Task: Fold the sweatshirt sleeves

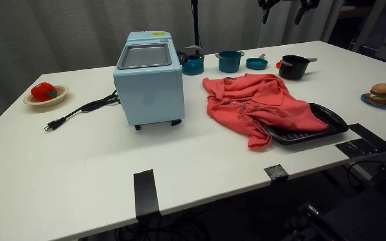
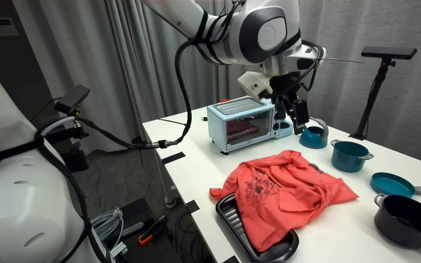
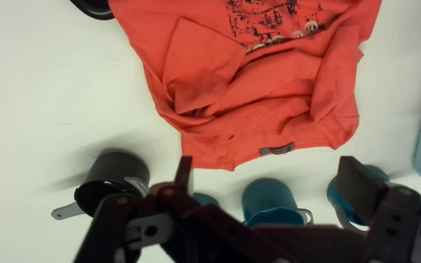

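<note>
sweatshirt [image 1: 258, 105] lies below the claw [image 1: 280, 22], well apart.

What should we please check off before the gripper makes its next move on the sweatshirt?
1. Gripper open, with nothing held: ok.
2. Gripper clear of the sweatshirt: ok, they do not touch.
3. Sweatshirt entirely on the table: not ok, part lies over the black tray.
4. Sweatshirt smooth: not ok, wrinkled and bunched near the grey tag.
5. Sleeves both fully folded in: cannot tell, their outlines blend into the bunching.
6. Black pot apart from the sweatshirt: ok, a gap shows in the wrist view.
</note>
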`<state>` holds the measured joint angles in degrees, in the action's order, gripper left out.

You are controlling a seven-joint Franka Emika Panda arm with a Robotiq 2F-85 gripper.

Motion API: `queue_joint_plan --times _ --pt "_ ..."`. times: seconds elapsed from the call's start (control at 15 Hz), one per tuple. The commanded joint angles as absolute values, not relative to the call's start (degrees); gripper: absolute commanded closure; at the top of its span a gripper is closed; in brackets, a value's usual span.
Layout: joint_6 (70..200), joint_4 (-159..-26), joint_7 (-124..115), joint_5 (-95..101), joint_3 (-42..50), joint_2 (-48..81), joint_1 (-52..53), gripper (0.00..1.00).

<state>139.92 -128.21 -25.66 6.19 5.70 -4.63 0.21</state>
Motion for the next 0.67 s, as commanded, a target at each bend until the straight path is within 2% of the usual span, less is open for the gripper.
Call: queue_joint_plan --times 0.0,0.6 --pt "139.83 -128.78 -25.38 5.88 4.14 -5.27 -1.79 0.0" --pt "139.84 -130.38 -25.35 5.83 4.11 -6.8 -2.68 0.0"
